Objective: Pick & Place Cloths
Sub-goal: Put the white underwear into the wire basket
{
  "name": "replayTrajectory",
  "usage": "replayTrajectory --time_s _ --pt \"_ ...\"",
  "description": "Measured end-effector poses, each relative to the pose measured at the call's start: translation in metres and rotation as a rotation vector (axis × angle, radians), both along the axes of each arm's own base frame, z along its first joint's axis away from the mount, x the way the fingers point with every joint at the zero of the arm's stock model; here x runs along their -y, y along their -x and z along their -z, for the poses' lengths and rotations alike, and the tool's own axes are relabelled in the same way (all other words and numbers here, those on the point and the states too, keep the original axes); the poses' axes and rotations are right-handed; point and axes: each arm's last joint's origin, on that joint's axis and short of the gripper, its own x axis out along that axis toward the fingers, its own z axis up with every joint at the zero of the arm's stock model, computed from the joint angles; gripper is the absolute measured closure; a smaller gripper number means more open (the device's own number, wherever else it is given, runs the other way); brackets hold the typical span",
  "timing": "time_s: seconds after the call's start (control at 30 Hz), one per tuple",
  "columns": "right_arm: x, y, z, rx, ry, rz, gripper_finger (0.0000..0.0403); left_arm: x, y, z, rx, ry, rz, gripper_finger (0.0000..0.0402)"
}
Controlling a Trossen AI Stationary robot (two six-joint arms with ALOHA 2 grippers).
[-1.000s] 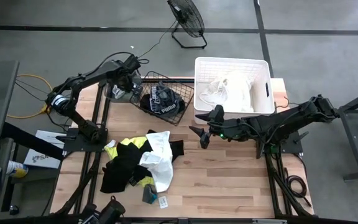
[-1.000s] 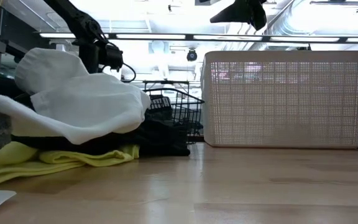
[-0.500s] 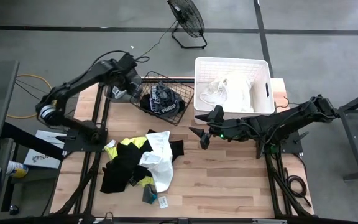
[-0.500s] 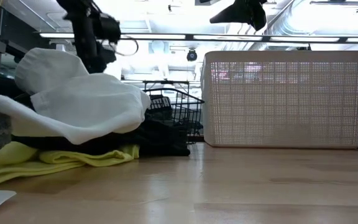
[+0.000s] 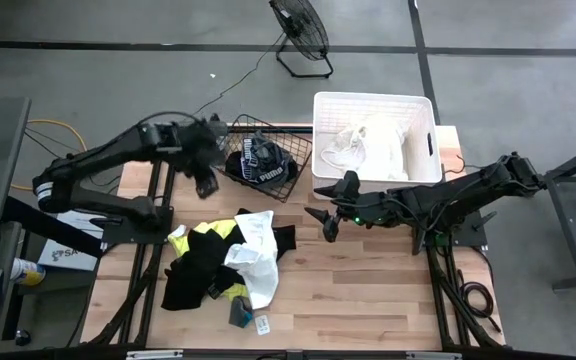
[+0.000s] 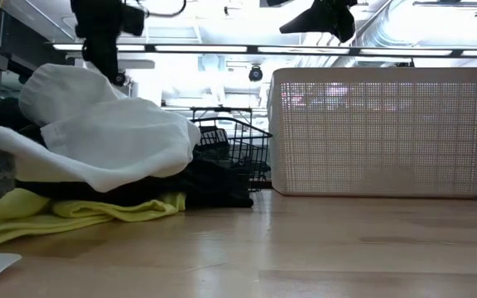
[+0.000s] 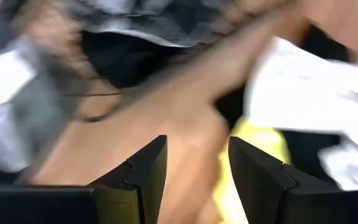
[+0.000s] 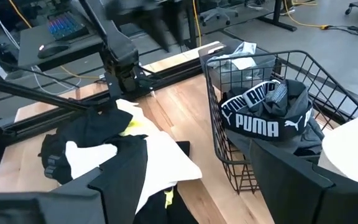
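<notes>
A heap of cloths (image 5: pixel 223 258) in black, white and neon yellow lies on the table's near left part; in the low view the heap (image 6: pixel 98 157) has a white cloth on top. A black cloth with white lettering (image 5: pixel 265 165) lies in the black wire basket (image 5: pixel 298 150). White cloths (image 5: pixel 368 145) lie in the white tub (image 5: pixel 376 100). My left gripper (image 5: pixel 206 183) hovers open between the basket and the heap, shown in its own view (image 7: pixel 194 149) above bare wood and yellow cloth. My right gripper (image 5: pixel 325 224) hangs open right of the heap (image 8: pixel 104 155).
The wire basket (image 8: pixel 260 106) and the tub stand side by side along the far edge. A small dark grey cloth and a tag (image 5: pixel 248 318) lie near the near edge. Bare wood (image 5: pixel 368 280) stretches right of the heap. A fan (image 5: pixel 301 35) stands on the floor beyond.
My left gripper has swung from the far edge beside the wire basket's left side toward the near edge and the heap, rising in the low view. The right arm and the cloths have stayed where they were.
</notes>
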Motion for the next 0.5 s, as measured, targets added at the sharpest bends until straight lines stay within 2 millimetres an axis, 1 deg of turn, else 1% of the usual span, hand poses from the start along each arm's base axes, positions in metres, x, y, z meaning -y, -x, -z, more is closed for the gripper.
replayTrajectory --time_s 0.2,0.37,0.5 --pt "0.0 0.001 0.004 -0.042 -0.001 -0.028 0.0128 0.043 -0.016 0.001 0.001 0.025 0.259 0.0233" --pt "-0.001 0.003 0.008 -0.09 -0.007 -0.068 0.0128 0.074 -0.028 0.005 0.006 0.025 0.421 0.0233" --pt "-0.003 0.004 0.01 -0.119 0.007 -0.081 0.0128 0.094 -0.038 0.008 0.023 0.021 0.522 0.0233"
